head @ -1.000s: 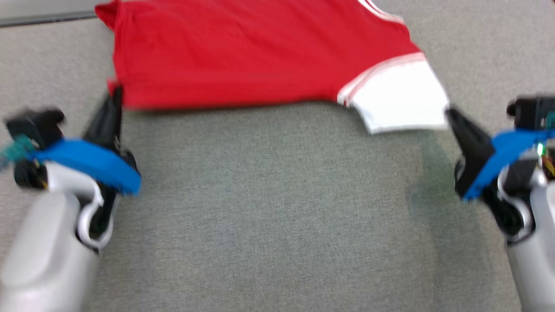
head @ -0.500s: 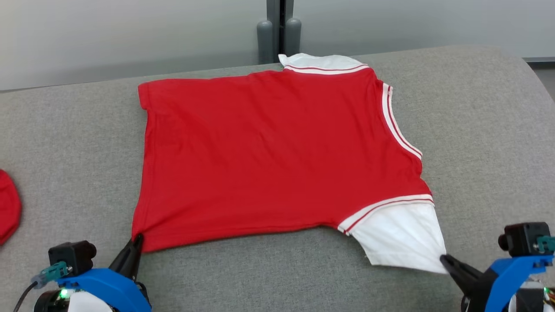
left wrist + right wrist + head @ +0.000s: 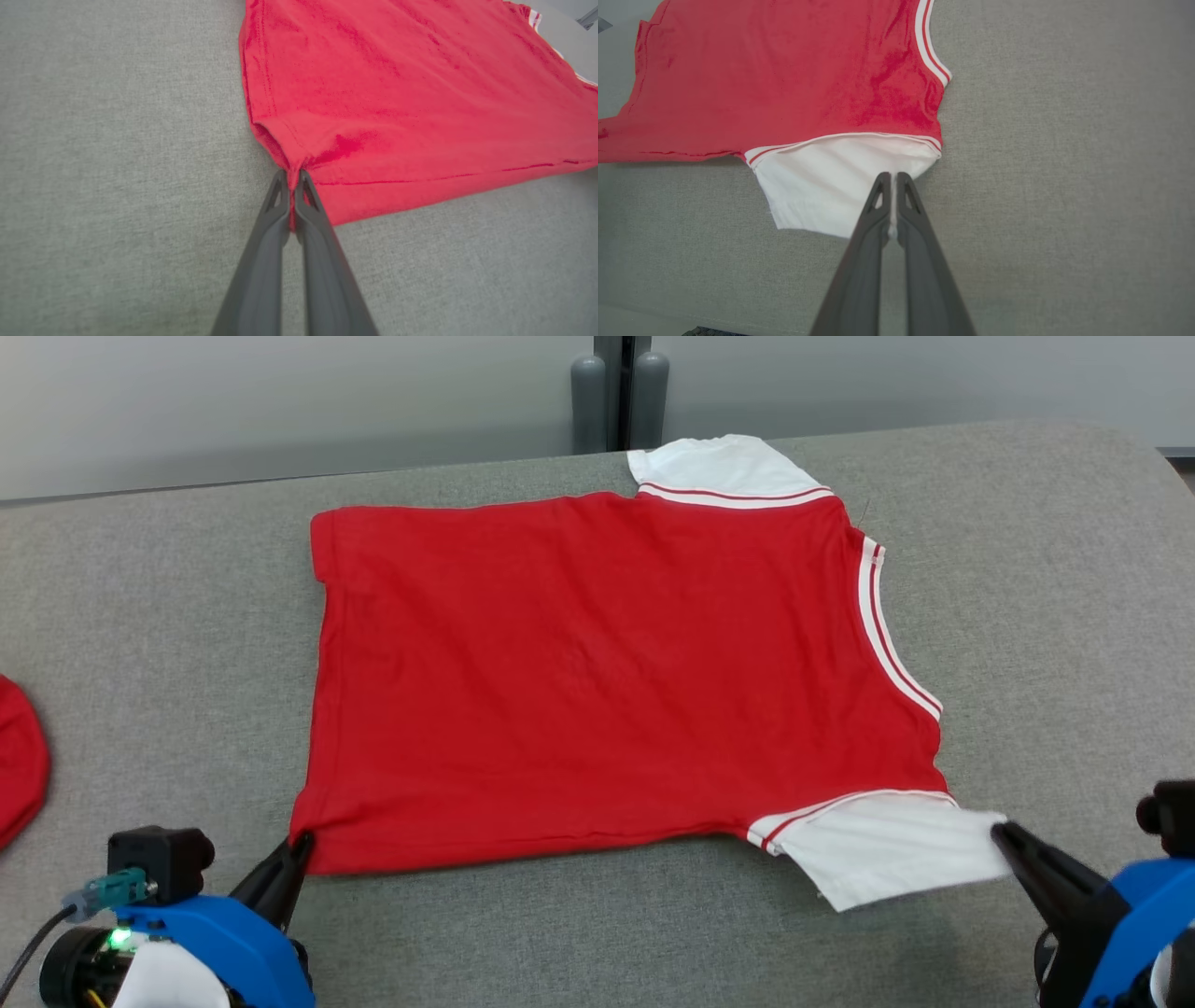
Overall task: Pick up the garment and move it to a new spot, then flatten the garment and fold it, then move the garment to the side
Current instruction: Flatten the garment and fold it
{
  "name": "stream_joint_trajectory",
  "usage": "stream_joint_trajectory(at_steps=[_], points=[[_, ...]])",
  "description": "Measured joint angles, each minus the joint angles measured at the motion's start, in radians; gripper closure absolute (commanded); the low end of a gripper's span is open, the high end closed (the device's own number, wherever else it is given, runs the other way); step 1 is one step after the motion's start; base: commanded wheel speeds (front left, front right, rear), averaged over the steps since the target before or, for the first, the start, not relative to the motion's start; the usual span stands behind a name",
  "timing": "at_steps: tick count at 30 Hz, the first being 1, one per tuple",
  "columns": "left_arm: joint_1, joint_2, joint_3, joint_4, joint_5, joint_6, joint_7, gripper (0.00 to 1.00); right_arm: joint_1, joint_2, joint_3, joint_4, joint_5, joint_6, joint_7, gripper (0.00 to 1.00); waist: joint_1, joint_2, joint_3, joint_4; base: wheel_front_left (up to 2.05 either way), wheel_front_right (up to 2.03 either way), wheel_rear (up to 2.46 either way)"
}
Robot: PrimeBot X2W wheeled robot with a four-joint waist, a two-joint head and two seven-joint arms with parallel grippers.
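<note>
Garment lies stretched beyond our fully closed left gripper, pinching its hem corner, and right gripper, pinching its sleeve, for flattening.

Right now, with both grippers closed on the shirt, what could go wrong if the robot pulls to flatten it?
1. The left gripper pinches only a corner tip of the red shirt; a harder pull may slip it free.
2. The right gripper holds just the edge of the white sleeve, so pulling may stretch the sleeve instead of flattening the body.
3. Fabric is bunched at the left corner; that crease could get folded in.
</note>
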Motion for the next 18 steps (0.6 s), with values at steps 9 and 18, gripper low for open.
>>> stream_joint_trajectory(at_steps=[9,18], points=[[-0.115,-0.053,0.021,-0.039,-0.047,0.027,0.035,1.00,-0.272,-0.075,0.056,0.133,-0.014,0.000,-0.081,1.00,0.0000,0.0000,0.049,0.011,0.00,0.00,0.00],[-0.266,-0.128,0.033,0.070,-0.064,0.040,0.031,1.00,-0.499,-0.157,0.116,0.335,0.007,0.000,-0.207,1.00,0.0002,0.0000,0.117,0.039,0.00,0.00,0.00]])
